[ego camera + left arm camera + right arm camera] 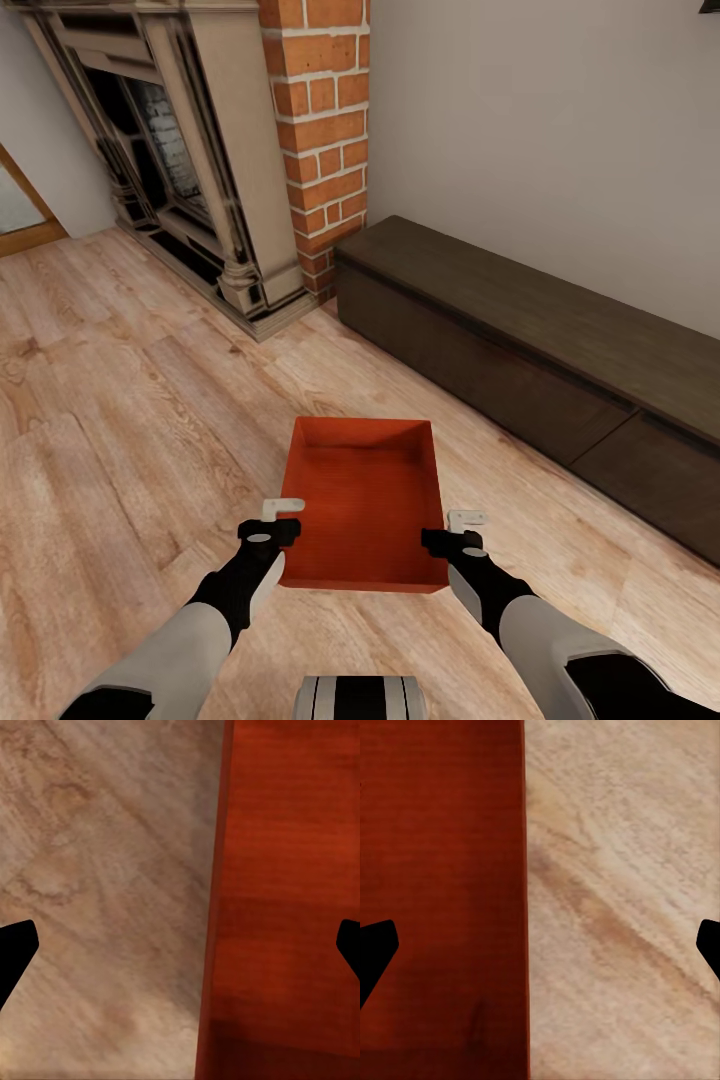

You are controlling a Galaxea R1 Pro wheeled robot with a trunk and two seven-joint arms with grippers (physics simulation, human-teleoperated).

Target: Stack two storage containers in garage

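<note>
One orange-red storage container (365, 500) lies open-side up on the light wood plank floor (130, 420) of the living room, right in front of me. My left gripper (280, 520) hangs over its left wall, fingers spread wide. My right gripper (458, 530) hangs over its right wall, also open. In the left wrist view the left gripper (180, 945) straddles the edge of the container (285, 907), one finger over the floor and one over the box. The right gripper (540, 945) straddles the container (442, 870) the same way. The second container is out of view.
A long dark low bench (560, 370) runs along the wall at the right. The ornate fireplace (190, 170) and red brick chimney (325, 130) stand at the back left. Open plank floor spreads to the left of the box.
</note>
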